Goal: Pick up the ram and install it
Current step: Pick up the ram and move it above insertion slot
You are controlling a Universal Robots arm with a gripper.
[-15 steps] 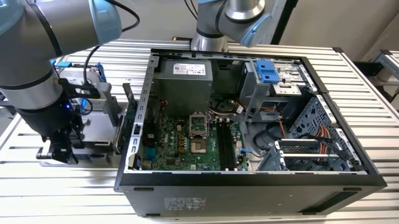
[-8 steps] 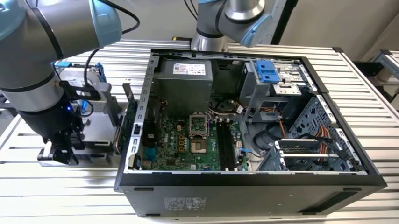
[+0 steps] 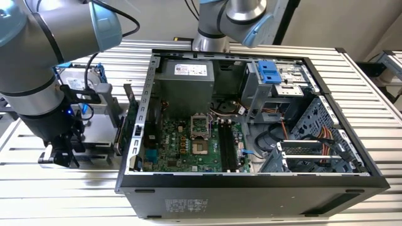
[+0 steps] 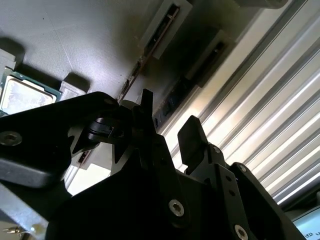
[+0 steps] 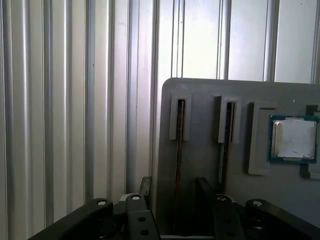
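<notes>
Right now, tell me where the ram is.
In the first wrist view the ram stands on edge in the end slot of the grey holder, away from the chip, straight ahead of the open gripper.

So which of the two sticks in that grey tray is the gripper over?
The ram farther from the processor chip: the gripper sits astride its slot, while the other stick stands outside.
</notes>
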